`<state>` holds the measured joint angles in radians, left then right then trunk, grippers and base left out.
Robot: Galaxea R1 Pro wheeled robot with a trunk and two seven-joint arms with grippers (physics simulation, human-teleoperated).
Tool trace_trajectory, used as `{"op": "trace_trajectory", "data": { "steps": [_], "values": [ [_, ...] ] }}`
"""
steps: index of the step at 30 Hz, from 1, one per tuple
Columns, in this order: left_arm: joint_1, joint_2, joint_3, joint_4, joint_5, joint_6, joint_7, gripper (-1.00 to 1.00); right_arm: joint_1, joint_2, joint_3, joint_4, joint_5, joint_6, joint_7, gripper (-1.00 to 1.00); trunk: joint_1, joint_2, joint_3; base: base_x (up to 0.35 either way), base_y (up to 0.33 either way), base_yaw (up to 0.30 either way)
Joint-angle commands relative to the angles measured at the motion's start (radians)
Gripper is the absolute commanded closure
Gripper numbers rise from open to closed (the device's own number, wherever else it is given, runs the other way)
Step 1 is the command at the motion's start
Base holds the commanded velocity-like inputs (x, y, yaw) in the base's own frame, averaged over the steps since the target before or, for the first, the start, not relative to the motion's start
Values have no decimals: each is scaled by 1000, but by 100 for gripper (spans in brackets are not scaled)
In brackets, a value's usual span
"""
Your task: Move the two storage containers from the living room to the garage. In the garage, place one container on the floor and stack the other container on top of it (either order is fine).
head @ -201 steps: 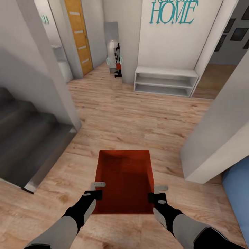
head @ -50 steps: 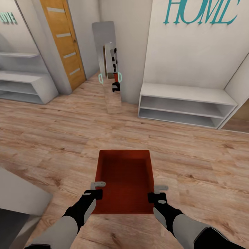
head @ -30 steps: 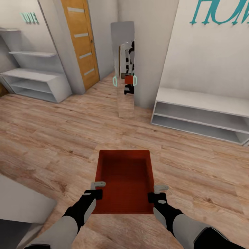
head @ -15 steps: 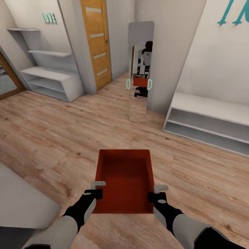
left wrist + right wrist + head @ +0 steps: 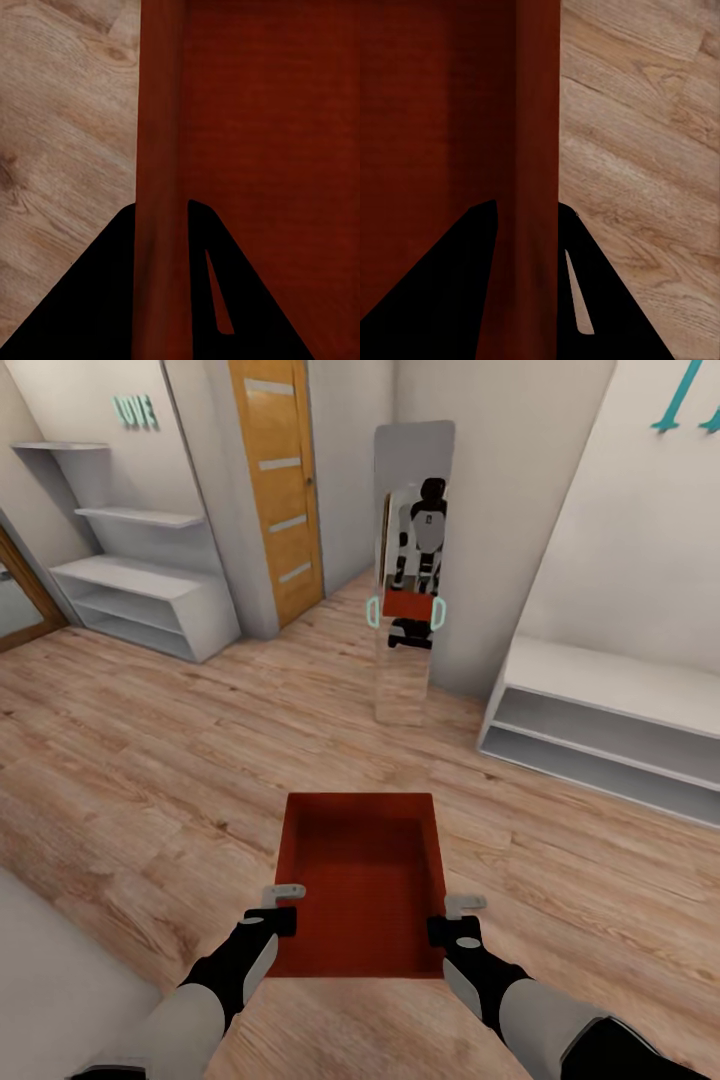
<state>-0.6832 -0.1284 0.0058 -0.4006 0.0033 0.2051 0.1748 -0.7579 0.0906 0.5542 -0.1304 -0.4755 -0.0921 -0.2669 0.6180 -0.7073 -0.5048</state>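
One red-orange storage container [image 5: 360, 875] hangs level over the light wood-plank floor, straight ahead of me, open side up and with nothing inside. My left gripper [image 5: 283, 906] is shut on its left wall near the close corner. My right gripper [image 5: 456, 916] is shut on the right wall. In the left wrist view the wall [image 5: 160, 135] runs between the dark fingers [image 5: 97, 300] of the left gripper [image 5: 161, 219]. The right wrist view has the other wall [image 5: 538, 135] pinched the same way by the right gripper [image 5: 529, 219]. The garage is out of view.
A tall mirror [image 5: 412, 510] leans on the wall ahead and reflects me with the bin. An orange-brown wooden door [image 5: 276, 480] stands left of it. White shelves [image 5: 140, 595] stand at the left, a low white bench shelf [image 5: 600, 725] at the right, a white wall corner [image 5: 50, 980] close on my left.
The camera has driven forward through the hallway and turned left: mirror, door and shelves slid rightward and grew. The container stays in both grippers, unchanged relative to me.
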Motion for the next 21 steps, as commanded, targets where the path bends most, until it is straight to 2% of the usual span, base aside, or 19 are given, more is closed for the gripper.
{"op": "trace_trajectory", "data": {
  "steps": [1, 6, 21],
  "values": [
    [-1, 9, 16, -58, 3, 7, 5, 100, 0, -1, 26, 40, -11, -1, 0, 100, 1, -1, -1, 322, 0, 0],
    [-1, 9, 15, -58, 3, 7, 5, 100, 0, 0, 26, 40, -12, -2, -1, 100, 1, -1, -1, 322, 0, 84],
    [-1, 9, 16, -58, 3, 7, 5, 100, 0, -2, 26, 40, -11, -2, -1, 100, 1, -1, -1, 322, 0, 260]
  ]
}}
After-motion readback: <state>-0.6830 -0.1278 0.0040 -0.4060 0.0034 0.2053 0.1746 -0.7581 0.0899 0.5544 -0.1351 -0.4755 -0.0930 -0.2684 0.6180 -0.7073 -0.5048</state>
